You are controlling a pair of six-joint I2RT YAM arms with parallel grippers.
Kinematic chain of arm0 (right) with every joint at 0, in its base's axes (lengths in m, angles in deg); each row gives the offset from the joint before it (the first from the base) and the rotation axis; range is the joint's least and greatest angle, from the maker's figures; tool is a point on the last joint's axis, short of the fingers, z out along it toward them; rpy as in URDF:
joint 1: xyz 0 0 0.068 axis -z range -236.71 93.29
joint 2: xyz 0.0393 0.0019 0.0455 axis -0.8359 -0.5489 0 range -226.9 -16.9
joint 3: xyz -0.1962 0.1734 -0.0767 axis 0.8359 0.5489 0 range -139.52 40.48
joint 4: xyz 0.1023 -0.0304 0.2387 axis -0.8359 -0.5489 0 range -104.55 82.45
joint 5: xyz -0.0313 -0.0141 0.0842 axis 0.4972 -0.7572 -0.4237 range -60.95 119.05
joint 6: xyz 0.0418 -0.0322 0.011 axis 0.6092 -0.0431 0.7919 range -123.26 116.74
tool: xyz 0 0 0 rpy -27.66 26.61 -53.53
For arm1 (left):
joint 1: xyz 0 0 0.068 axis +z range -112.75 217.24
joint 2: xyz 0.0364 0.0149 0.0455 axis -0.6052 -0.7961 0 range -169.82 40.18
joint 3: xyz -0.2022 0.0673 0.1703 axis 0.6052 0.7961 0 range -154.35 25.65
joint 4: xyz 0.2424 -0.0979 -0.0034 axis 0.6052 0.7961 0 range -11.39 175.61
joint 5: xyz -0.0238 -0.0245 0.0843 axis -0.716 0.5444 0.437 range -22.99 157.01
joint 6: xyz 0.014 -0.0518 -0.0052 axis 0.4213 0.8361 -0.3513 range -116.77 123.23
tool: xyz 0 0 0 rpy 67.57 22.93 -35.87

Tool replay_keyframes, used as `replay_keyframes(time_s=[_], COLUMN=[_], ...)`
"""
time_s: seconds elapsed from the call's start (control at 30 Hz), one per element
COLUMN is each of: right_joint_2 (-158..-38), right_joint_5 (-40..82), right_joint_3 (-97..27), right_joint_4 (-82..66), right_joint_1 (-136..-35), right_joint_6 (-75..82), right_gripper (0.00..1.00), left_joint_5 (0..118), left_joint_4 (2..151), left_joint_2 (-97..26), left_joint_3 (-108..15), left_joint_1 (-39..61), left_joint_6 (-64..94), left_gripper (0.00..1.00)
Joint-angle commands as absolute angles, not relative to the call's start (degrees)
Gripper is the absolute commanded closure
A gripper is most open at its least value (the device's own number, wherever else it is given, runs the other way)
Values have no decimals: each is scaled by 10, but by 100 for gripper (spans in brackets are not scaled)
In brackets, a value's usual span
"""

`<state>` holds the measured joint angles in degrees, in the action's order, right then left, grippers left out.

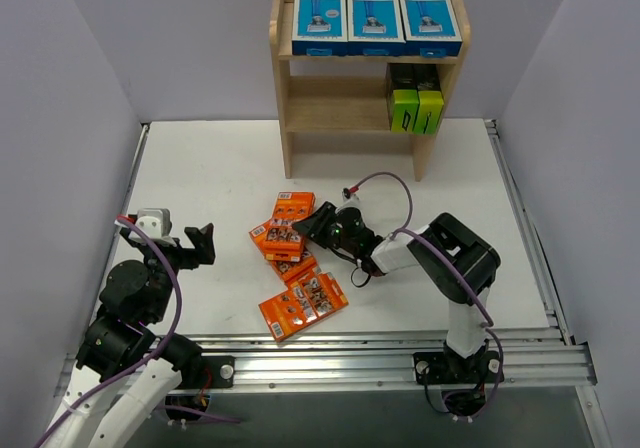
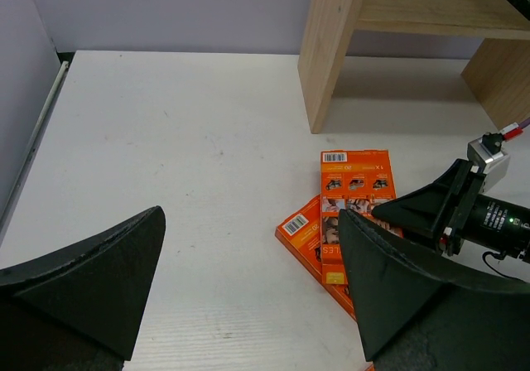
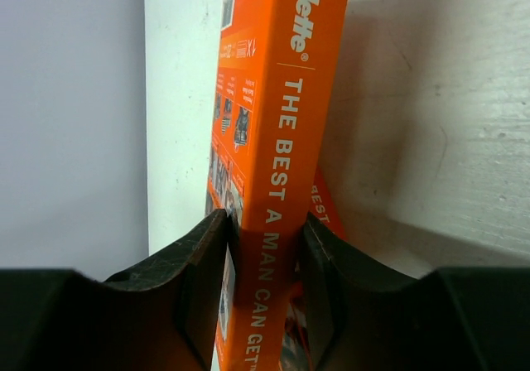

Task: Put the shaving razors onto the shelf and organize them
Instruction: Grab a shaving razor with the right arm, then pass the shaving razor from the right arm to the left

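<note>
Pinches one orange pack (image 3: 286, 139) by its flat faces in the right end effector (image 3: 265, 247), centre frame, on the table (image 1: 200, 168) below the shelf (image 1: 283, 88). Holds left end effector (image 2: 248, 288) spread wide. Risks pack pivoting or dragging neighbouring packs (image 1: 303, 308) on lifting, given narrow hold.

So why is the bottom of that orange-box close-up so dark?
Right wrist view: the right gripper's black fingers sit close to the lens and darken the bottom; the orange pack between them is sharp, shadow falling right. Top view: even light, no glare.
</note>
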<state>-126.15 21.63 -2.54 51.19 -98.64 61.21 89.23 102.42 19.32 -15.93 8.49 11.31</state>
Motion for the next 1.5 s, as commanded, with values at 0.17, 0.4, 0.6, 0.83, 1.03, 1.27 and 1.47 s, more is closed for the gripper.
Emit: replay_keyframes(time_s=[0.17, 0.4, 0.6, 0.83, 1.03, 1.27, 1.47], right_joint_2=[-1178, -1111, -1019, -907, -849, -862, -876], right_joint_5=[195, 167, 153, 302, 457, 551, 572], right_joint_3=[-70, -82, -97, -102, -99, -128, -125], right_joint_4=[466, 397, 267, 123, 67, 22, 38], right_joint_1=[-984, -985, -1012, -1110, -1202, -1268, -1295], right_joint_6=[552, 483, 315, 170, 132, 118, 112], right_gripper=[92, 100, 100, 100, 100, 100, 100], left_joint_5=[885, 875, 849, 793, 666, 552, 537], left_joint_4=[1000, 1001, 1004, 1084, 1074, 1002, 966], left_joint_2=[190, 180, 157, 35, -21, -30, -27], left_joint_3=[-162, -164, -165, -271, -293, -246, -228], left_joint_1=[89, 89, 89, 89, 89, 88, 80], left_joint_6=[113, 115, 150, 264, 402, 503, 554], left_gripper=[6, 6, 6, 6, 6, 6, 6])
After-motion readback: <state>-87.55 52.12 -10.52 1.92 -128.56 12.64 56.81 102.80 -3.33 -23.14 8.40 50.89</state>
